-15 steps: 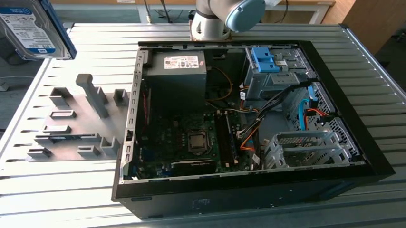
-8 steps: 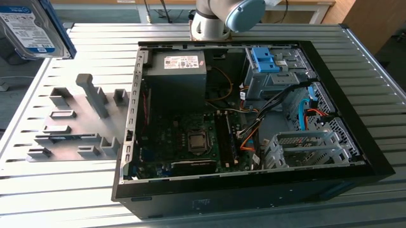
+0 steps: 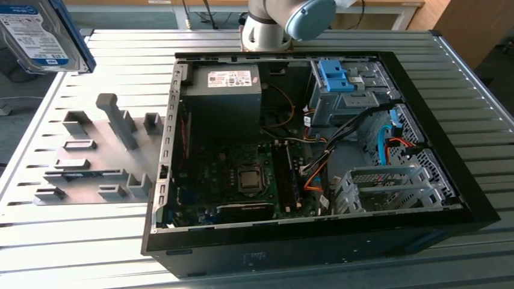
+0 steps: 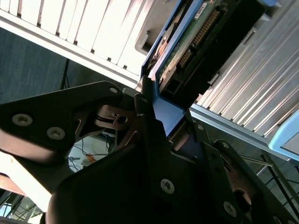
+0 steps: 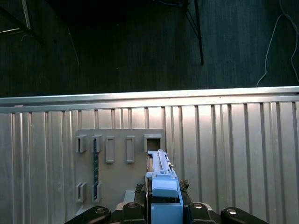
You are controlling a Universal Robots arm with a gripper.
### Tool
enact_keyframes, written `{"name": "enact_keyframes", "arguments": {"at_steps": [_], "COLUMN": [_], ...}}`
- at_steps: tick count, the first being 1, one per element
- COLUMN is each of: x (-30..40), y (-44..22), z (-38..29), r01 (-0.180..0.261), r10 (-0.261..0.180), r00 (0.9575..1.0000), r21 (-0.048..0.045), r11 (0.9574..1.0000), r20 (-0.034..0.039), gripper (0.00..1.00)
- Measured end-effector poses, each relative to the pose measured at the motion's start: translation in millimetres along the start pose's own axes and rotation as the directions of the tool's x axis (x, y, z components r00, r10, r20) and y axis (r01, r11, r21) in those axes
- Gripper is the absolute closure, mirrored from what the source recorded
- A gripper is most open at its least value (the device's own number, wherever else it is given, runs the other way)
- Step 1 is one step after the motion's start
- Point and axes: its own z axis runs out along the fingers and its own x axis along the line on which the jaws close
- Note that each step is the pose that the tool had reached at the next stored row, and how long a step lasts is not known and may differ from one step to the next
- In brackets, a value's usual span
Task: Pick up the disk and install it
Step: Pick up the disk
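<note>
I have the fingers (image 4: 147, 116) clamped on the disk (image 3: 36, 33); it hangs over the surface (image 3: 80, 241), at ten o'clock from the open computer case (image 3: 321, 253), white-and-blue label showing.

1. Open-topped black computer case (image 3: 281, 253) fills the middle of the ribbed silver metal table (image 3: 80, 253).
2. Inside it, on the exterior view's right: blue plastic bracket (image 3: 336, 75), silver perforated drive cage (image 3: 386, 186), orange and blue cables (image 3: 386, 141). Grey power-supply box (image 3: 229, 96) sits at the far wall.
3. Grey plate of upright holders (image 3: 96, 162) stands just beside the case, on the exterior view's left.
4. Bare table along the near edge.
5. Silver disk in blue frame (image 3: 36, 36), clamped by the gripper (image 5: 163, 191), hangs over the plate, apart from its posts.
</note>
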Motion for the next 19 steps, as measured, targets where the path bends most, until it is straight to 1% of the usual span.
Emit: {"name": "enact_keyframes", "arguments": {"at_steps": [19], "x": [-0.1], "y": [0.1], "z": [-6.8], "r01": [0.0], "r10": [0.0], "r00": [1.0], "r21": [-0.0001], "r11": [1.0], "r20": [0.0], "gripper": [0.64]}}
